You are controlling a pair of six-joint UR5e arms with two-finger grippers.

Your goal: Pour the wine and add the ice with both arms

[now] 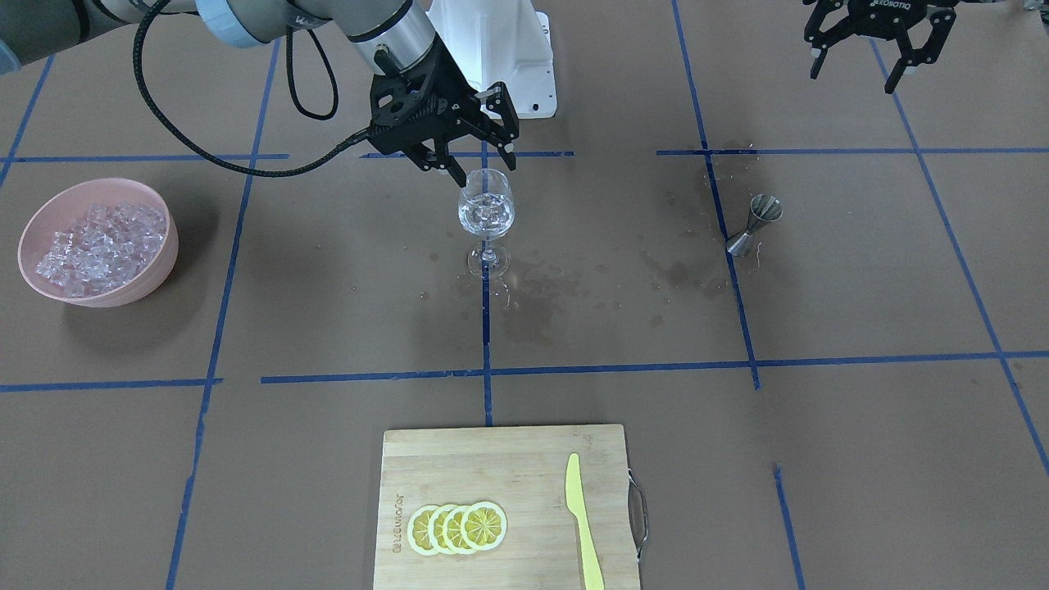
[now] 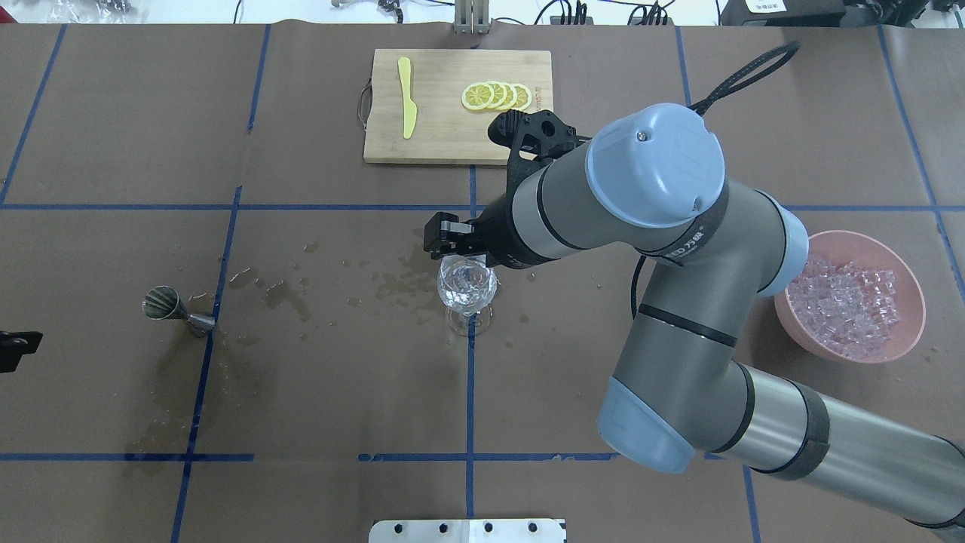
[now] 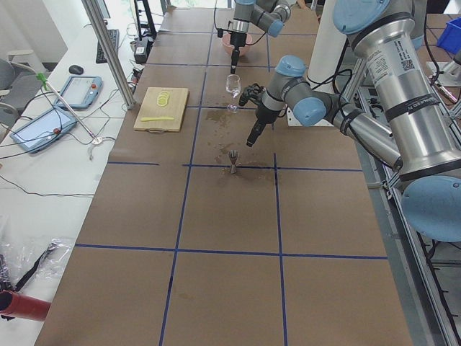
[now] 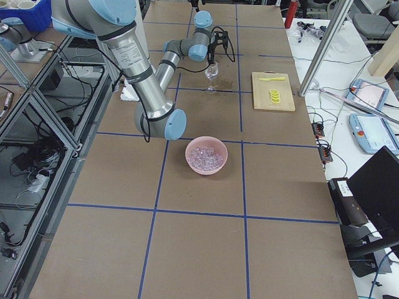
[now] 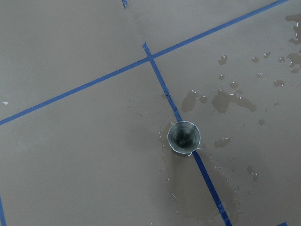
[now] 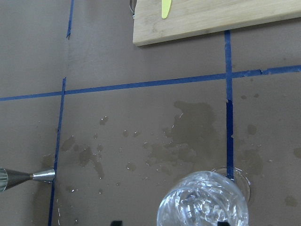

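Now right black two-finger pincer [image 1: 479,160] spread, just above clear stemmed wine glass [image 1: 488,260]; small clear ice cubes [image 1: 486,215] sit inside, right beneath it. Lift straight, clearing rim; left black pincer [image 1: 856,70] spread, empty.

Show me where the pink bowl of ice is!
In the overhead view the pink bowl of ice sits on the table's right side, right of the wine glass.

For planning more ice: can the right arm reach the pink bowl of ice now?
Probably yes. The right gripper hangs open above the wine glass, and only bare paper lies between it and the pink bowl, whose ice lies uncovered.
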